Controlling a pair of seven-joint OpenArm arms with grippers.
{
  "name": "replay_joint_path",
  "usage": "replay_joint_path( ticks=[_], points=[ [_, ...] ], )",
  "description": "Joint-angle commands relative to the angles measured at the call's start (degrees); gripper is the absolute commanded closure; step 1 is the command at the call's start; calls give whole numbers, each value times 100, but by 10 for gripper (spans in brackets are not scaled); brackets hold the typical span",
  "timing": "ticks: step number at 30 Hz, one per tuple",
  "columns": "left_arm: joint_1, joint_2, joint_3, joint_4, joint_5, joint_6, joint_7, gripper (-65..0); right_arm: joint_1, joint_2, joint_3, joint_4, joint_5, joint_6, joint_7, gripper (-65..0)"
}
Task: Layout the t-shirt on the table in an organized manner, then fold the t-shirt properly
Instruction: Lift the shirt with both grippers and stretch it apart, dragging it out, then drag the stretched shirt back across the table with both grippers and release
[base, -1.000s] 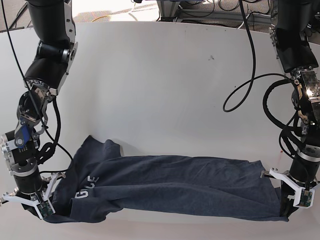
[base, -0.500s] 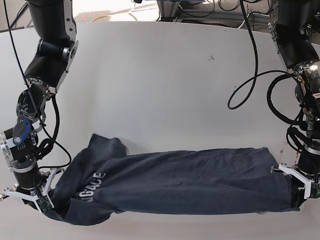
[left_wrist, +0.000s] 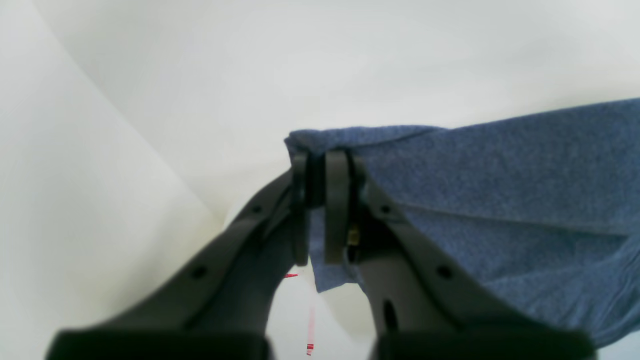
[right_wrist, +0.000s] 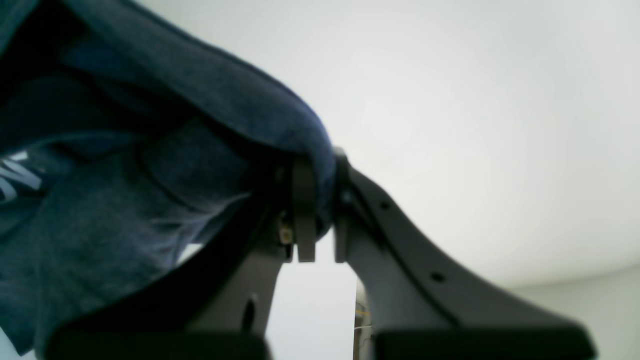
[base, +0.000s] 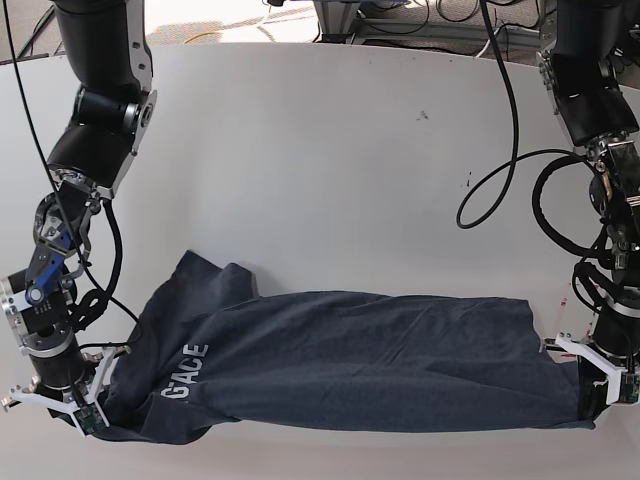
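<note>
Both grippers, left gripper (left_wrist: 322, 210) and right gripper (right_wrist: 315, 210), are staying clamped on opposite ends of the t-shirt (base: 350, 360), now stretching flatter across the table (base: 320, 150), probably nearly laid out.

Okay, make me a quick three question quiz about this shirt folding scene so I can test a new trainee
1. True or false: the t-shirt lies neatly folded in a square.
2. What does the left gripper pinch? A) a cable B) a corner of the shirt C) nothing
3. Fill in: the white letters sit near the ____ gripper.

Key
1. False: it is stretched out long between both grippers over the table.
2. B
3. right
</note>
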Motion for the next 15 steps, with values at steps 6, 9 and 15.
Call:
replay_joint_path(
  ticks=[6, 9, 15],
  points=[
    [197, -63, -76, 111, -18, 58, 89, -3, -497, 62, 73, 416, -12, -97, 63, -5],
    [426, -46, -85, 181, -18, 58, 106, -3, -848, -88, 91, 530, -12, -97, 63, -5],
    [1103, 104, -278, 216, -18, 58, 98, -3, -1604, -518, 609, 882, -12, -97, 89, -5]
  ],
)
